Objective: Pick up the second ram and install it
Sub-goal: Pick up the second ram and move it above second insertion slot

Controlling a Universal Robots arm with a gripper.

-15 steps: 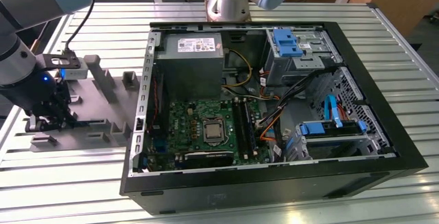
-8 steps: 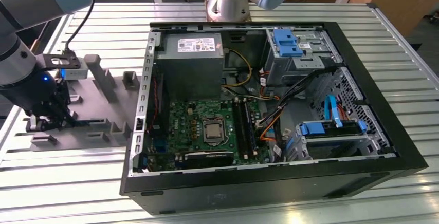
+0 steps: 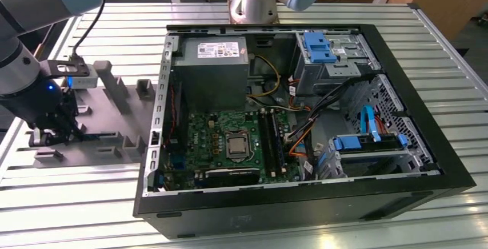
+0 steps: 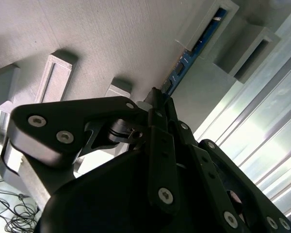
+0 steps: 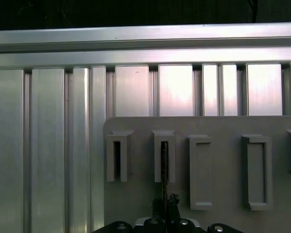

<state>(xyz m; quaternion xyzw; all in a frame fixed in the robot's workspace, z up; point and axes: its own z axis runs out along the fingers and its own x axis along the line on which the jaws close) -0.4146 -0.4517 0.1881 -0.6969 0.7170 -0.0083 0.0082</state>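
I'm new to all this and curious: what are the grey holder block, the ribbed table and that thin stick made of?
The grey holder block: probably matte plastic, perhaps printed; fine layered lines show. The ribbed table: looks like bare aluminium, with bright brushed glare. The second ram: seemingly a blue circuit board, thin and flat.

Metal gleaming, plastic looking dull.
The ribbed metal table point(image 5: 48, 145) is shining smooth and bright, the grey plastic fixture point(image 5: 223, 126) is looking matt and finely grained, the gripper point(image 4: 157, 94) is showing satin black, and the memory stick point(image 4: 184, 60) is glinting glossy blue.
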